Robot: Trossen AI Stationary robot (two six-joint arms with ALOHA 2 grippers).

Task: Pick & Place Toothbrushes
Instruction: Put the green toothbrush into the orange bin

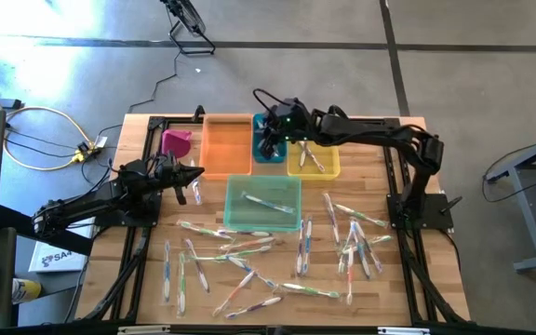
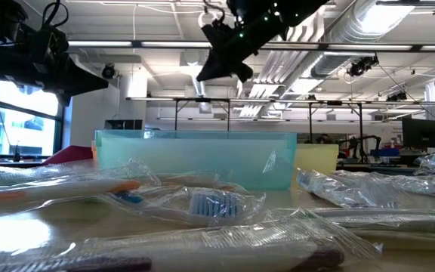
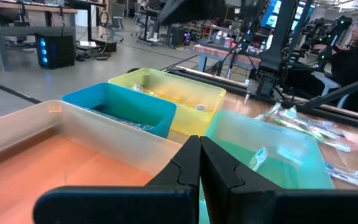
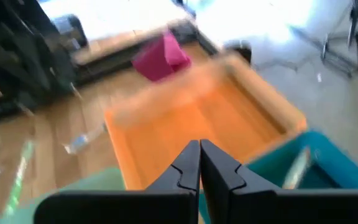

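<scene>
Nearest you, the toothbrushes (image 1: 249, 265) lie scattered in clear wrappers across the near half of the bench (image 1: 147, 140), spread from the left side to the right; any print on the wrappers is too small for you to read. Just beyond them sits the green bin (image 1: 263, 204) with one brush inside. To its left, your left tool (image 1: 197, 175) hangs over the bench with its fingers clenched together and nothing between them. Farther back runs the row of bins: the magenta bin (image 1: 177, 142) tipped on the far left, then the orange bin (image 1: 227, 145), the blue bin (image 1: 269, 154) and the yellow bin (image 1: 314, 160), which holds a few brushes. Your right tool (image 1: 269, 144) sits above the blue bin, fingers closed on nothing. On the floor left of the bench lies a white box (image 1: 52, 258) whose dark lettering you can only partly see.
</scene>
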